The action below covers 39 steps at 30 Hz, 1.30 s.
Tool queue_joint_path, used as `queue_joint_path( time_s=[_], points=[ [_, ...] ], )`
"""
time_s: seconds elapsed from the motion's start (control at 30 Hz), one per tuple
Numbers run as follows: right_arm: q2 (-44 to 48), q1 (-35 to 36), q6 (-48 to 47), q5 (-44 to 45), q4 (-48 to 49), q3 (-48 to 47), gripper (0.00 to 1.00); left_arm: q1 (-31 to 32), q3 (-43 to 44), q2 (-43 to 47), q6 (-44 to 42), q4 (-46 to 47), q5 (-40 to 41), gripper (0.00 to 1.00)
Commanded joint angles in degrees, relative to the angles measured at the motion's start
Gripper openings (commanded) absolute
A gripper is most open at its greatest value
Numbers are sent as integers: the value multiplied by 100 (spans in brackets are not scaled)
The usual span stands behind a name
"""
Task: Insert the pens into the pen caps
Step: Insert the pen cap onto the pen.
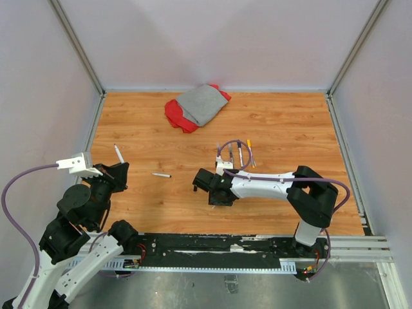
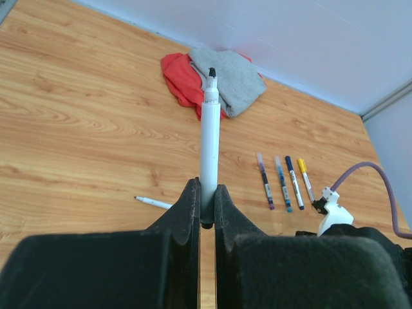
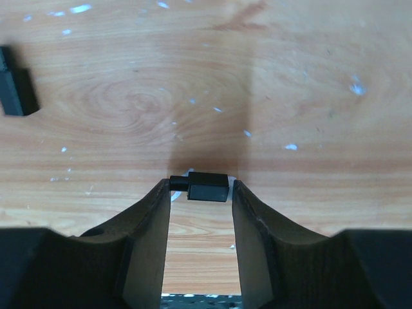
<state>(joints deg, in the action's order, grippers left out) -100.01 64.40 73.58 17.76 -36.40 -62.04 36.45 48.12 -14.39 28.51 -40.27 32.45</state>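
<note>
Fig. L claw (image 2: 206, 193) is clamping a white-barrelled marker pen (image 2: 209, 138) by its base, black tip pointing at the crumpled red-and-grey cloth (image 2: 215, 80). R claw (image 3: 199, 187), nearside of the cloth, is bracketing a short black cap (image 3: 209, 187) lying crosswise (gripped or merely straddled: cannot tell), axes not yet aligned.

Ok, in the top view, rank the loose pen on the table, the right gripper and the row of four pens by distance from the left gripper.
1. The loose pen, lying just right of the left gripper, which clamps the held pen.
2. The right gripper, further right, near the middle.
3. The row of four pens, farthest right and slightly farther back.
</note>
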Motion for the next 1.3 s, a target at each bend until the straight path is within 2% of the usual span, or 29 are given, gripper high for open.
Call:
queue_joint_path(
  time_s=[0.0, 0.1, 0.23, 0.37, 0.5, 0.7, 0.9, 1.17, 1.27],
  points=[
    [401, -68, -2526, 1, 924, 280, 27, -59, -29, -62, -63, 225, 10, 0],
    [499, -68, -3878, -455, 1172, 366, 29, -59, -24, -62, -65, 230, 7, 0],
    [477, -68, -5152, -988, 1102, 387, 31, -58, -23, -60, -65, 222, 14, 1],
    [368, -68, -6046, -1560, 981, 372, 32, -59, -24, -70, -62, 216, 17, 1],
    [319, -68, -6586, -1669, 871, 359, 35, -59, -22, -76, -56, 221, 23, 0],
    [91, -68, -7164, -1574, 540, 173, 40, -59, -19, -110, -56, 221, 23, 1],
    [-220, -68, -7383, -1460, 337, 14, 40, -59, -21, -104, -56, 212, 25, 0],
    [131, -68, -7403, -1500, 405, -6, 60, -59, -26, -88, -48, 209, 31, 1],
    [303, -68, -7371, -1564, 440, -3, 62, -59, -28, -66, -48, 213, 35, 0]
  ],
)
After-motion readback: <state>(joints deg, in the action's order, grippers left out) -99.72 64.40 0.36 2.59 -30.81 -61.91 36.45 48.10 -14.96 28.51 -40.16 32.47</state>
